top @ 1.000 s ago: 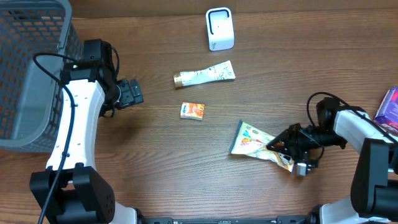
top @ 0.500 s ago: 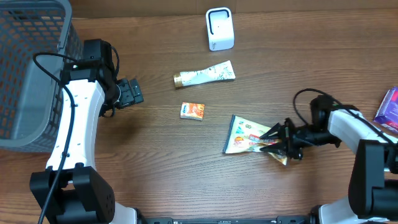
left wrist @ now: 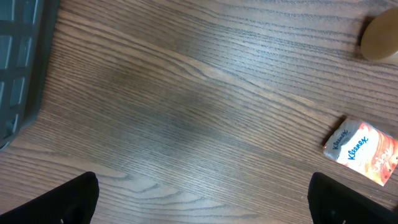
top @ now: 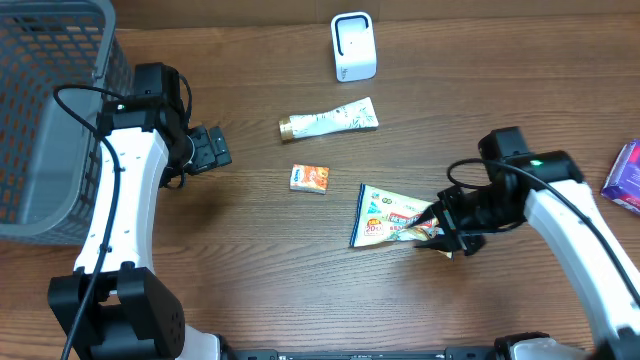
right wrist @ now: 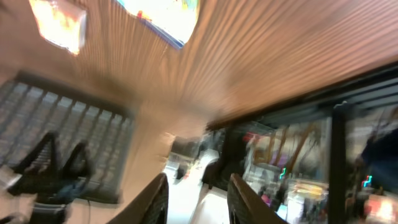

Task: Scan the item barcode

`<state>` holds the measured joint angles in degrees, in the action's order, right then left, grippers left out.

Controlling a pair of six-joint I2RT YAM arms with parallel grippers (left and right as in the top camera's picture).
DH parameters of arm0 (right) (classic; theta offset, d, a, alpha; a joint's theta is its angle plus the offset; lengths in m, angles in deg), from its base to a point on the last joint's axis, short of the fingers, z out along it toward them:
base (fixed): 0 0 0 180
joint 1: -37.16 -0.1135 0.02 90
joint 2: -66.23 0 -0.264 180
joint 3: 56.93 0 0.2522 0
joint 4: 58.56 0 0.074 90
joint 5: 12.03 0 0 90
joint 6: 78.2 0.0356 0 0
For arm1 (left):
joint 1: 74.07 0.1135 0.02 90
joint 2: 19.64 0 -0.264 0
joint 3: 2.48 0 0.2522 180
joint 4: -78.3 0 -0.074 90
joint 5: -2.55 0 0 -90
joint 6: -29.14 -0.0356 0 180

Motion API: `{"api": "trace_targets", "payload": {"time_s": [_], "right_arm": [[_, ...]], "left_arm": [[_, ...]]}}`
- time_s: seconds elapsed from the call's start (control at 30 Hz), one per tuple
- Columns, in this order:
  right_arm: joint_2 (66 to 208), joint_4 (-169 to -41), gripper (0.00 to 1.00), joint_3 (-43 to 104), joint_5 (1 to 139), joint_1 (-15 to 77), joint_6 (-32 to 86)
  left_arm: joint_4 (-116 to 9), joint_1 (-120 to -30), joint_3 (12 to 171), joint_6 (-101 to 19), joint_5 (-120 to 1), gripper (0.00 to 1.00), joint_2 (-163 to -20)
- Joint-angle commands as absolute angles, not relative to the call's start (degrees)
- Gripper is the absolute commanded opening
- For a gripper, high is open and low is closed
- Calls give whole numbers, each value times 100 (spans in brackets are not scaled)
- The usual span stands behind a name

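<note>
Shifted toward 9 o'clock since a second ago, the snack packet [top: 388, 215] lies flat at 4 o'clock of the Kleenex pack [top: 310, 178], well apart from the white scanner [top: 352, 45] at 12 o'clock. The right gripper [top: 440, 225] sits at the packet's 3 o'clock edge, fingers [right wrist: 155, 196] slightly parted with nothing between them. The left gripper [top: 218, 148] gapes wide, empty.

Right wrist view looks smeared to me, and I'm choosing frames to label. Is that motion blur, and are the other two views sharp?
Right wrist: heavy motion blur, with everything streaked and bright glare in the background. Overhead: sharp and evenly lit, the print on the snack bag visible, only soft shadows. Left wrist: wood grain and the tissue pack are crisp.
</note>
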<state>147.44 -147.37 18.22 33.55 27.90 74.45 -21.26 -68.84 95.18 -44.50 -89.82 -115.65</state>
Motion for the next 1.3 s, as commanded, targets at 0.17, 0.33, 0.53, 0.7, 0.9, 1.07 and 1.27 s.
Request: {"api": "trace_targets", "payload": {"time_s": [0.17,0.33,0.53,0.7,0.9,1.07,1.27], "right_arm": [[14036,-15214,100,2384,6690,2587,6335],[14482,-14405,100,1955,6345,2598,6016],[14927,-14011,100,1896,6902,2657,5992],[15181,-13585,100,1356,7042,2954,5970],[15188,-12357,100,570,6369,3199,5529],[15194,-11666,100,314,6021,3203,5480],[15209,-11196,64,19,5925,3205,5677]], "left_arm": [[-2104,-6886,9627,-4391,-8932,100,-11423],[-1980,-6886,9627,-4391,-8929,100,-11423],[-1881,-6886,9627,-4396,-8934,100,-11423],[-1877,-6886,9627,-4396,-8934,100,-11423],[-1875,-6886,9627,-4413,-8936,100,-11423],[-1853,-6886,9627,-4413,-8934,100,-11423],[-1785,-6886,9627,-4413,-8936,100,-11423]]}}
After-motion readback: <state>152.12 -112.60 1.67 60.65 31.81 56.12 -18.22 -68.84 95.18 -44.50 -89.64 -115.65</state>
